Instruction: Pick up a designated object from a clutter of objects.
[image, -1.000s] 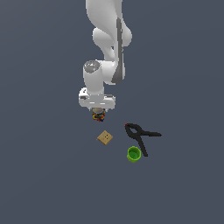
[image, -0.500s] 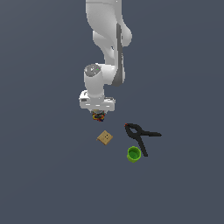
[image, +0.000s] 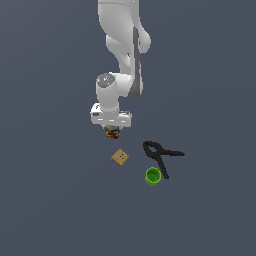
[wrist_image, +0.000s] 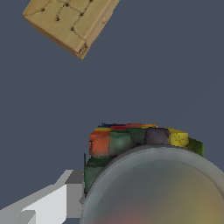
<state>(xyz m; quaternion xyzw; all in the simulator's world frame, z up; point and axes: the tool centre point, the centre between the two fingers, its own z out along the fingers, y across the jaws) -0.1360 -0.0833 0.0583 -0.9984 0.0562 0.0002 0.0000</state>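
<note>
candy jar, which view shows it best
The wrist view: the candy jar fills much of the picture, its pale lid and coloured pieces plain, with one finger beside it. In the exterior view the jar is only a small coloured speck, mostly hidden under the gripper.

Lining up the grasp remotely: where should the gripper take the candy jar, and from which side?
Grip the candy jar across its round side wall below the pale lid, coming straight down from above. It appears upright, lid facing the wrist camera, with the tan block lying apart. One finger already flanks it.
</note>
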